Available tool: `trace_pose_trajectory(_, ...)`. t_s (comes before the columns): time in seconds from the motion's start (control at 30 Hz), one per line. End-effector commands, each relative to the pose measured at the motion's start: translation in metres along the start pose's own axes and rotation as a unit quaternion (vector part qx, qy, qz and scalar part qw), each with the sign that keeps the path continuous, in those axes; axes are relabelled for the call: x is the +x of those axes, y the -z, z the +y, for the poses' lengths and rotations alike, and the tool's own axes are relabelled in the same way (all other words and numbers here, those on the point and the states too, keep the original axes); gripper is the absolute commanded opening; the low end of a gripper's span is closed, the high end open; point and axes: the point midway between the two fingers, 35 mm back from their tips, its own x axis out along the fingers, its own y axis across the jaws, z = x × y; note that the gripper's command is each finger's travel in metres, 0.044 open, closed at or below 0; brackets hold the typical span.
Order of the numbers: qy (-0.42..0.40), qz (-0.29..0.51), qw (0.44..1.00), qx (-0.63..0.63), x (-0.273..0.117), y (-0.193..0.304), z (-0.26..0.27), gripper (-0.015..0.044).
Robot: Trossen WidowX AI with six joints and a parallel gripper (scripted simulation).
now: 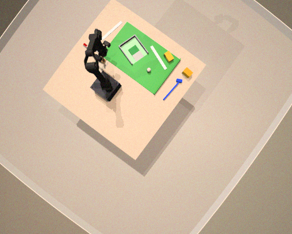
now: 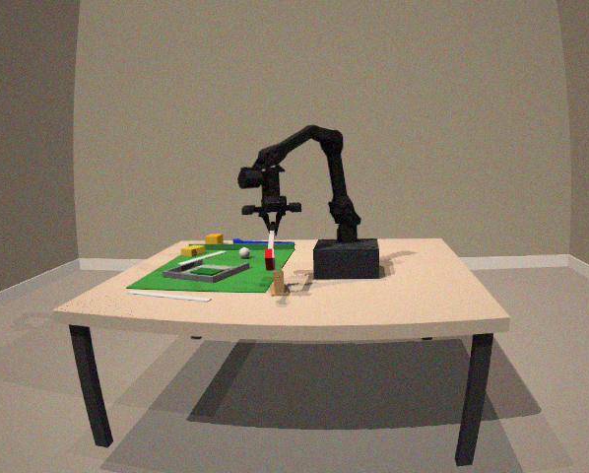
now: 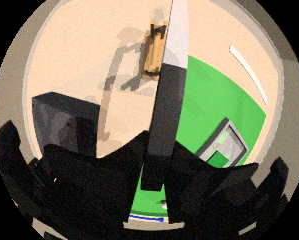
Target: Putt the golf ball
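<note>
My gripper (image 2: pixel 272 227) (image 3: pixel 155 136) is shut on the dark grip of the red putter (image 2: pixel 269 258) (image 3: pixel 177 40). The putter hangs above the table, its white shaft slanting down to the red head, which also shows at the left in the top view. The white golf ball (image 1: pixel 148 69) (image 2: pixel 244 252) (image 3: pixel 164 204) rests on the green mat (image 1: pixel 151 83) (image 2: pixel 150 283) (image 3: pixel 204 95). The raised green (image 1: pixel 134 49) (image 2: pixel 207 271) (image 3: pixel 219 159) lies inside a grey wall that is open on the ball's side, with a pale patch there. The fingertips are hidden in the top view.
A wooden stand (image 1: pixel 103 60) (image 2: pixel 278 282) (image 3: pixel 154 52) stands below the putter beside the mat. White strips (image 1: pixel 158 57) (image 1: pixel 112 30) lie on and beside the mat. Orange blocks (image 1: pixel 168 56) (image 1: pixel 187 72) and a blue putter (image 1: pixel 171 91) are at the mat's far end.
</note>
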Motion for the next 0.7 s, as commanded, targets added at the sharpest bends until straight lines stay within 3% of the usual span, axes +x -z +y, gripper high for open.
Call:
trace_pose_trajectory(0.0,0.001,-0.006,0.999,0.035,-0.007,0.015,-0.007,0.0000)
trace_pose_trajectory(0.67,-0.005,0.018,0.959,0.282,-0.023,0.116,-0.039,0.0000)
